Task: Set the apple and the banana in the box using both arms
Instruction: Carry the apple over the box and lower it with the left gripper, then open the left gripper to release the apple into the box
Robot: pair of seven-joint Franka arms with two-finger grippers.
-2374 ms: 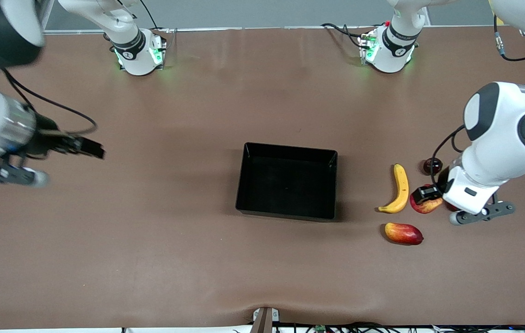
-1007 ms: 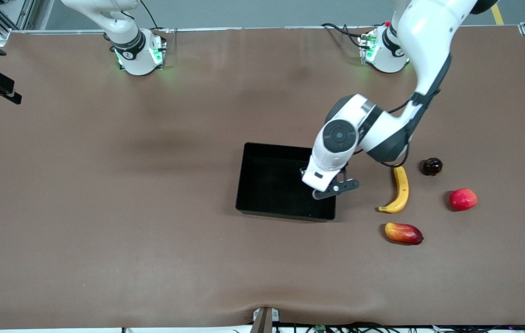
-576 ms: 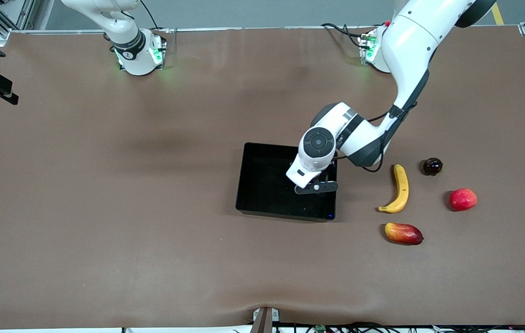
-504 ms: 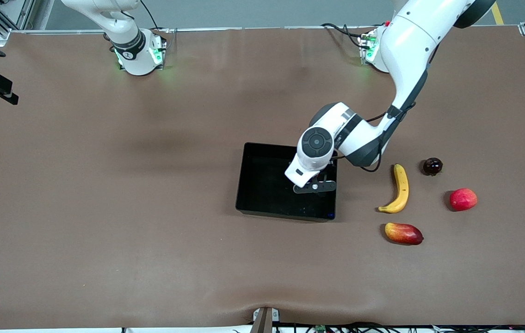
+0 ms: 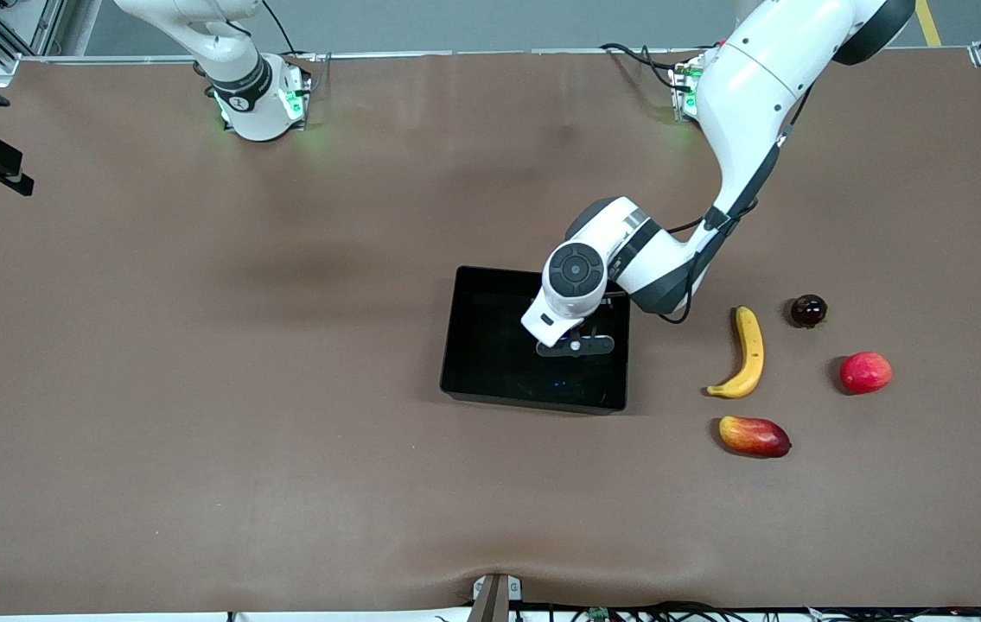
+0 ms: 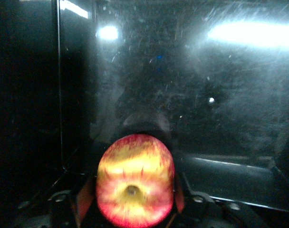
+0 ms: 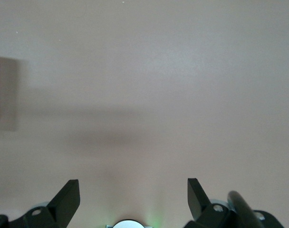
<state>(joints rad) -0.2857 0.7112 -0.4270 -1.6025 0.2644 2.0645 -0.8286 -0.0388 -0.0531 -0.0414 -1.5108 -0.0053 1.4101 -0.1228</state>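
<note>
Since 0.5 s ago, left gripper (image 5: 575, 345) has shifted farther inward over the box (image 5: 473, 380), away from its wall; jaws release the apple (image 6: 135, 186) onto the bare floor. Banana (image 5: 745, 352) unmoved on brown table (image 5: 283, 432), near mango (image 5: 754, 435). Right gripper (image 7: 134, 199) waits, jaws wide.

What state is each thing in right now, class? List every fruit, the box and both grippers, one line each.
apple: being released, in the box
box: holds the apple
banana: lying on the table
left gripper: opening, releasing the apple
right gripper: open, holding nothing, waiting
mango: lying on the table
pinkish-red fruit: resting on the table
</note>
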